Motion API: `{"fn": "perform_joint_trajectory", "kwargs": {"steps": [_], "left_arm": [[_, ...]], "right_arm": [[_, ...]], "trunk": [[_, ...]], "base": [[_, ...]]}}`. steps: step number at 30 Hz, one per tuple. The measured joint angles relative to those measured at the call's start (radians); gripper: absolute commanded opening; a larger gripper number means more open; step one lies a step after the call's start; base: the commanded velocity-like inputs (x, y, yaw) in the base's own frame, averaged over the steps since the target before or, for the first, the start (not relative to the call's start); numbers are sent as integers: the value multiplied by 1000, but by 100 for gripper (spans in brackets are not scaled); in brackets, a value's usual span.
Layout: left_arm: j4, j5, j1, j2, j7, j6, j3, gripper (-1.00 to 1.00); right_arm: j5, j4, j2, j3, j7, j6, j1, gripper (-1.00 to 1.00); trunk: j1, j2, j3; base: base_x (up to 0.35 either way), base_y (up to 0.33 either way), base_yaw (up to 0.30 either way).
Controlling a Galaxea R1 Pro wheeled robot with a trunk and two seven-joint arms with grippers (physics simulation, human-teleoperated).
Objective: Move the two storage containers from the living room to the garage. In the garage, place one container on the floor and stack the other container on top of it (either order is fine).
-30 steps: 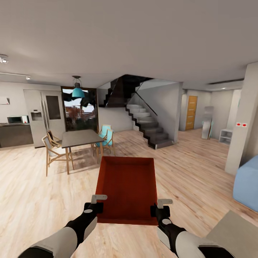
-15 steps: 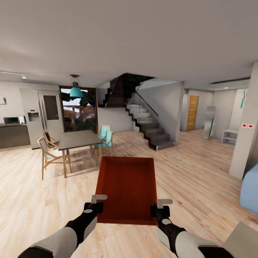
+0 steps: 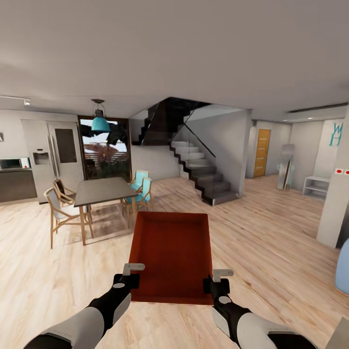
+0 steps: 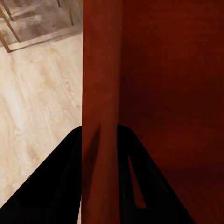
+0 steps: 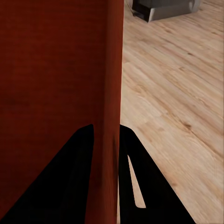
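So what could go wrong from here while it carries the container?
1. The container is held only by its two side walls near the near end, left gripper and right gripper each pinching a thin wall; the far end might sag or slip.
2. The dining table and chairs stand ahead-left, the staircase ahead; a tight turn could clip them.

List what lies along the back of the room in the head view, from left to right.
Microwave → fridge → teal pendant lamp → staircase → orange-brown door → white shelf unit.
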Motion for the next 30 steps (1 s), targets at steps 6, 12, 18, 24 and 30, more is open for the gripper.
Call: {"fn": "perform_joint_trajectory", "kwargs": {"steps": [6,12,18,24,30], "left_arm": [[0,-1,0,0,0,0,0,-100],[0,0,0,2,-3,0,0,-100],[2,2,0,2,-3,0,0,-100],[2,2,0,2,-3,0,0,-100],[-11,-10,1,7,-12,11,4,-100]], "right_arm": [[0,1,0,0,0,-1,0,-100],[0,1,2,0,-2,-1,0,-100],[0,1,2,1,-2,1,0,-100],[-1,1,2,2,-2,1,0,-100],[0,4,4,-4,-5,-6,1,-100]], "trunk": [[0,0,0],[0,0,0],[0,0,0],[0,0,0],[1,0,0]], "base": [[322,0,0],[322,0,0],[322,0,0],[322,0,0],[14,0,0]]}}
